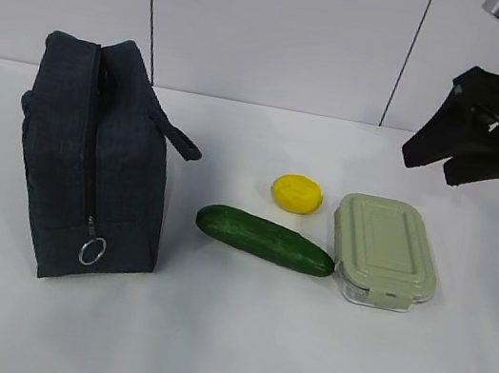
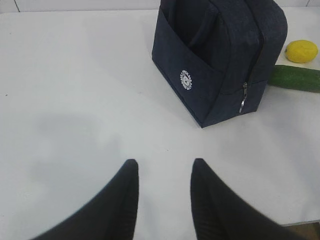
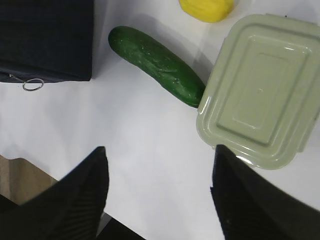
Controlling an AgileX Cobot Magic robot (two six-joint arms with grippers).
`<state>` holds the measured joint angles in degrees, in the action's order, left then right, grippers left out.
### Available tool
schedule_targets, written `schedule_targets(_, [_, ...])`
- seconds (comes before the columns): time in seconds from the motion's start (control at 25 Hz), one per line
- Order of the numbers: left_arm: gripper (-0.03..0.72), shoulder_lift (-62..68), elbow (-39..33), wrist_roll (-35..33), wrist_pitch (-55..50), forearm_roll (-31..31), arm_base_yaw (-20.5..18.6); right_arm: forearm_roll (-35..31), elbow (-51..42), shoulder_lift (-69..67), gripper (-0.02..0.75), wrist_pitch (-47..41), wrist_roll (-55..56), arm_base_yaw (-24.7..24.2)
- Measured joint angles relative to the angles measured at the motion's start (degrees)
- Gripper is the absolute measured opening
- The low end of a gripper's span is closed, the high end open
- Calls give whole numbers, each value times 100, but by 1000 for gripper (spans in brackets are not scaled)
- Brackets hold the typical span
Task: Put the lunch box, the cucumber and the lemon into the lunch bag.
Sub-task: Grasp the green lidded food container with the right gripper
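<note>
Lunch box [image 3: 260, 90] beneath open right gripper [image 3: 160, 190]

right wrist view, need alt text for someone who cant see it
Looking down on a white table, a pale green lunch box lies at right with a dark cucumber slanting beside it, its tip at the box's edge. A lemon sits above, a navy bag at upper left. The open tool hangs empty.

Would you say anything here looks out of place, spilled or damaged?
Nothing stands out. The lunch bag stands upright and unzipped, and the cucumber, lemon and lidded lunch box lie intact on the table.
</note>
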<state>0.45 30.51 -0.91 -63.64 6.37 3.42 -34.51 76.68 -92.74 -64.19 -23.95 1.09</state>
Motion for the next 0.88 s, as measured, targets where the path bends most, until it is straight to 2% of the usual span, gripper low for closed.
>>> schedule_targets(0.64, [240, 0, 0, 0, 0, 0, 0, -25, 0, -423, 508, -49, -422, -1175])
schedule_targets(0.88, [240, 0, 0, 0, 0, 0, 0, -808, 0, -887, 508, -72, -1265, -1454])
